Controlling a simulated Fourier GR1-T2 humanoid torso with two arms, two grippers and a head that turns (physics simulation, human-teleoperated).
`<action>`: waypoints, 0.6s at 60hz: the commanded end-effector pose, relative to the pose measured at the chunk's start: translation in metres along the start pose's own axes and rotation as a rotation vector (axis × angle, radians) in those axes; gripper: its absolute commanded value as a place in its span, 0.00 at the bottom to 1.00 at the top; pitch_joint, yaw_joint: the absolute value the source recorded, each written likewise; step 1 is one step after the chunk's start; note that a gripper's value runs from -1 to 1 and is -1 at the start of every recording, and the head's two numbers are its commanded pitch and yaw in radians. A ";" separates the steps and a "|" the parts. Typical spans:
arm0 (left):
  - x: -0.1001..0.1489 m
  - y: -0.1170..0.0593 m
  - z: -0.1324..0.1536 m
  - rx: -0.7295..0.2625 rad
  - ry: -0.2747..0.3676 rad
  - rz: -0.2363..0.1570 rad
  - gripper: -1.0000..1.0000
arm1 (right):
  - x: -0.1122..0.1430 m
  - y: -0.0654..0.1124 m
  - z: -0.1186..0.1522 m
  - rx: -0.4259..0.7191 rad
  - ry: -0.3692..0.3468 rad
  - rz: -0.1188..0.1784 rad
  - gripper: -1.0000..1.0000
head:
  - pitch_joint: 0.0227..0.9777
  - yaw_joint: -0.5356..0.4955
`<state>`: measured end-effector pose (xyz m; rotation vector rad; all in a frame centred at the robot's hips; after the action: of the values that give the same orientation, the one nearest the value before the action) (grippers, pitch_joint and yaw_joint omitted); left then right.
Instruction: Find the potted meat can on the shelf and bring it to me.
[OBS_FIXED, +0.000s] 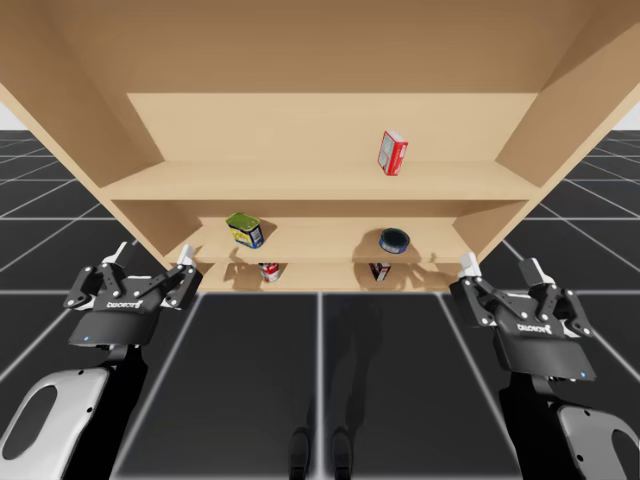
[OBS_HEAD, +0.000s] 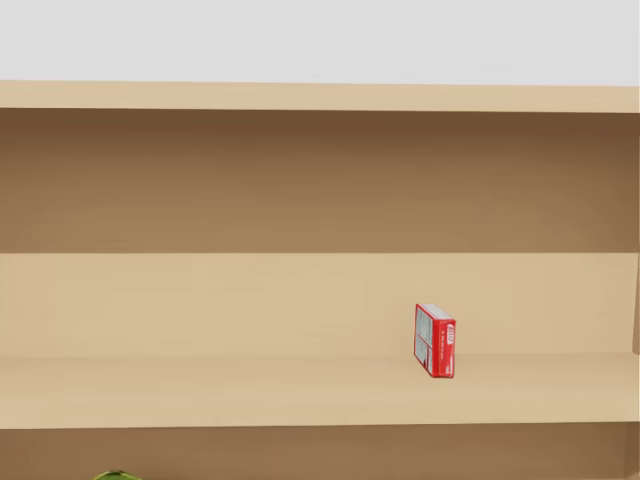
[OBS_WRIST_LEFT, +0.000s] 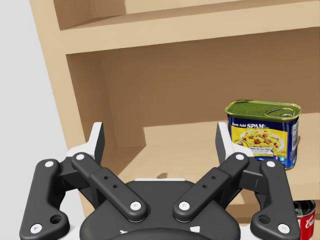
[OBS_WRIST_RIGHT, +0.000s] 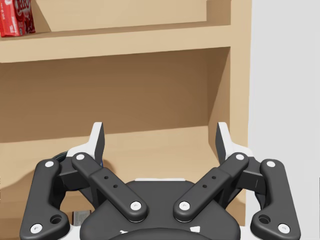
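The potted meat can (OBS_FIXED: 244, 230) is a squat blue and yellow tin with a green lid, upright on the left part of the middle shelf (OBS_FIXED: 320, 248). In the left wrist view the can (OBS_WRIST_LEFT: 263, 132) stands ahead of my left gripper (OBS_WRIST_LEFT: 160, 142), just past its right finger. My left gripper (OBS_FIXED: 153, 257) hangs open in front of the shelf's left end, short of the can. At the shelf's right end my right gripper (OBS_FIXED: 500, 268) is open too, nothing between its fingers (OBS_WRIST_RIGHT: 160, 142). The can's green lid (OBS_HEAD: 117, 475) peeks in at the head view's lower edge.
A red box (OBS_FIXED: 392, 152) stands on the upper shelf (OBS_HEAD: 300, 390), right of centre. A dark round bowl (OBS_FIXED: 393, 240) sits on the middle shelf to the right. Below it, a red can (OBS_FIXED: 269, 271) and a dark item (OBS_FIXED: 380, 271) occupy the lowest shelf.
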<state>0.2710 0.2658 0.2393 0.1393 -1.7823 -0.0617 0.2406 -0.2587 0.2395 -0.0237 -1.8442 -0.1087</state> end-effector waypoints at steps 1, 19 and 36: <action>0.000 0.000 0.000 -0.002 0.002 0.000 0.00 | 0.000 -0.001 0.002 -0.017 -0.006 -0.001 0.00 | 0.08 0.49; 0.000 -0.001 0.000 -0.011 0.005 0.010 0.00 | -0.001 -0.004 -0.003 -0.039 0.018 -0.008 0.00 | 0.19 0.55; 0.007 -0.001 0.004 -0.053 0.007 0.085 0.00 | -0.004 -0.002 -0.003 -0.023 0.042 0.005 0.00 | 0.39 0.71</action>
<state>0.2683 0.2653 0.2421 0.0630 -1.7743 -0.0538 0.2437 -0.2618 0.2381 -0.0430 -1.8122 -0.1344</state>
